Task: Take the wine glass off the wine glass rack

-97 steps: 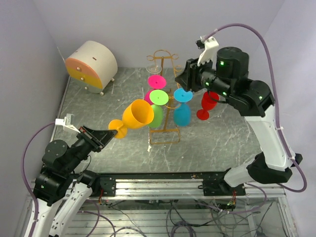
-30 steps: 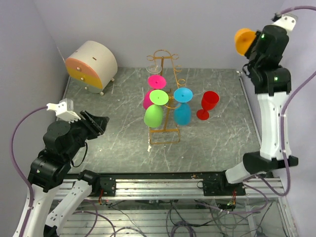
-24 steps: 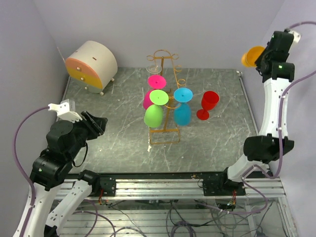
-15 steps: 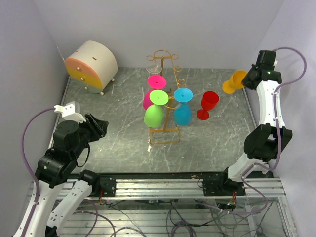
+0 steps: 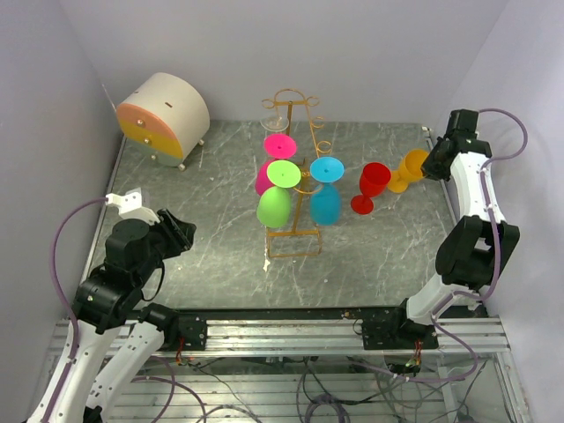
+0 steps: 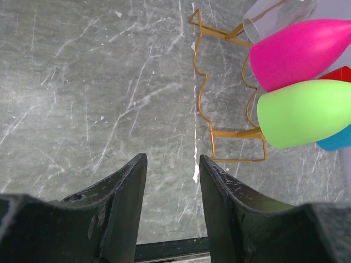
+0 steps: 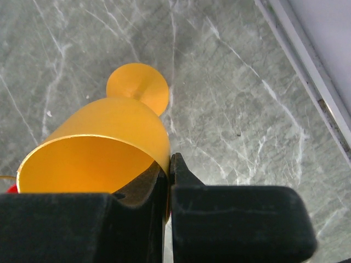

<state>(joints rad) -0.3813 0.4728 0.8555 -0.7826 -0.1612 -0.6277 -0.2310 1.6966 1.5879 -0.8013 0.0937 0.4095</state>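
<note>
Grey veined marble tabletop beneath all items.

Far left, back corner: cream drum-shaped cabinet with orange and yellow fronts.

Near left: left jaws about half open, gripping nothing, poised over bare tabletop and aimed toward the rack base.

Centre: wine glass rack, golden wire, upright on the tabletop. Hanging on it, feet uppermost and bowls down:
- clear glass at the back
- pink glass behind the green one
- green glass at the front left
- blue glass on the right side

Right of the rack and apart from it: red glass, upright on the tabletop.

Just beside the red glass, further right: orange wine glass, off the rack, tilted, foot low and toward the red glass. Contact between foot and tabletop not determinable.

Far right: right jaws pinched onto the rim of the orange wine glass, one side inside the bowl and one outside, with the thin wall clamped between.
</note>
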